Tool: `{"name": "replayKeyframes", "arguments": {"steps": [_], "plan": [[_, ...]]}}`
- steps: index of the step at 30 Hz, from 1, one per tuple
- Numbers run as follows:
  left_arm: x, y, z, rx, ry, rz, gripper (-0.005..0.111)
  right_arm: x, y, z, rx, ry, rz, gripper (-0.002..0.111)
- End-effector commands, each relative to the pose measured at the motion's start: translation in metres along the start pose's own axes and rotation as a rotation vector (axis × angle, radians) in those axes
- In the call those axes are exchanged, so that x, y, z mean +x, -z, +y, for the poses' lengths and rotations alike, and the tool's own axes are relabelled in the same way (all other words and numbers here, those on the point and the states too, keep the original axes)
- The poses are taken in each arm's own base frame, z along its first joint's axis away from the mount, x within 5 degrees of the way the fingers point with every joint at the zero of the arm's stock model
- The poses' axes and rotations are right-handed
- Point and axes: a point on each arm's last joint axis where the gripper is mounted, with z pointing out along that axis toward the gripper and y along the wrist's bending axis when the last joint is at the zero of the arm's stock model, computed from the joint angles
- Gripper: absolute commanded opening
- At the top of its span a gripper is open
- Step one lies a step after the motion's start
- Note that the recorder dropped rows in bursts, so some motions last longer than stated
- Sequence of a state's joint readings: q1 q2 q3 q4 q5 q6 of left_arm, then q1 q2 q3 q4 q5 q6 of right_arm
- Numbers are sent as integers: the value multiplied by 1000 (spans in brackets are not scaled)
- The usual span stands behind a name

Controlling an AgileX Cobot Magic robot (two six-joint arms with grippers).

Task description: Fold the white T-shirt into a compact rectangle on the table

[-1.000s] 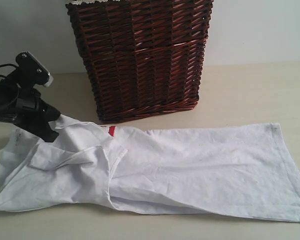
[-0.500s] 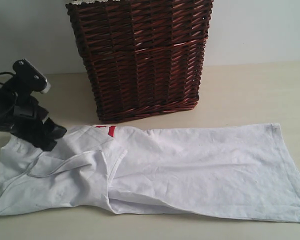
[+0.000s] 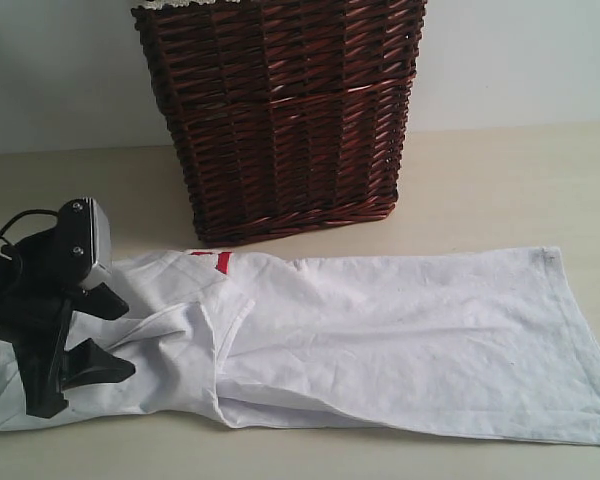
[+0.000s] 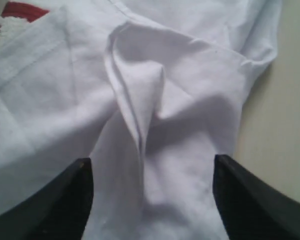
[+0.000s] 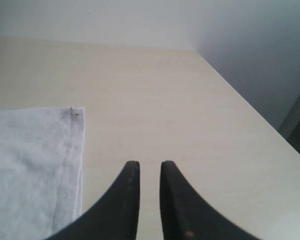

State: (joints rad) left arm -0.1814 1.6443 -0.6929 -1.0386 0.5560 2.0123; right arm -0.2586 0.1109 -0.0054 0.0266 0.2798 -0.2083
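**Exterior view: hanging open-jawed over the T-shirt's bunched end**

Finding the white T-shirt (image 3: 380, 330) lying lengthwise on the table (image 3: 500, 190), just in front of the dark wicker basket (image 3: 280, 120). Appearing narrowed into 1 long strip, with a sliver of the red band (image 3: 223, 262) peeking out at the far edge. Judging the side folds roughly done and the end-to-end folding not yet begun, with the hem end lying flat on the right arm's side and the sleeve end rumpled on the left arm's side.

Hovering the left gripper (image 3: 115, 335) over that rumpled end, jaws standing wide apart and gripping nothing. Probably sitting there for a fresh pinch, that end being the untidy 1. Looking through the left wrist view: straddling a raised ridge of cloth (image 4: 135, 100) between the 2 black fingers (image 4: 75, 200), with contact impossible to tell.

Parking the right gripper (image 5: 149, 167) out beyond the hem corner (image 5: 72, 112), over bare table. Showing its fingers drawn nearly together, with only a slit between them, and clasping nothing. Not appearing in the exterior view at all. Likely waiting there to stay clear of the cloth while leaving that corner within reach.

Guessing at the next need: flattening or re-gripping the ridge before carrying 1 end over the other. Risking, otherwise, a lumpy rectangle with a crease trapped inside.
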Motion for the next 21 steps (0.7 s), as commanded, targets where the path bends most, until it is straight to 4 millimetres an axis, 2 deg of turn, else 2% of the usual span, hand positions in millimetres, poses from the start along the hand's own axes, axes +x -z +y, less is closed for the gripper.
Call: {"name": "replayKeyframes", "arguments": {"steps": [1, 4, 12, 17, 21], "plan": [[2, -2, 5, -54, 23, 6, 66, 1, 0, 0, 4, -3, -7, 17], [4, -5, 6, -57, 32, 15, 56, 1, 0, 0, 4, -3, -7, 17], [5, -8, 2, -7, -26, 6, 0, 1, 0, 0, 4, -3, -7, 17], [3, -6, 11, -67, -34, 24, 0, 1, 0, 0, 4, -3, -7, 17], [-11, 0, 30, -136, -61, -4, 0, 1, 0, 0, 4, -3, -7, 17]]}}
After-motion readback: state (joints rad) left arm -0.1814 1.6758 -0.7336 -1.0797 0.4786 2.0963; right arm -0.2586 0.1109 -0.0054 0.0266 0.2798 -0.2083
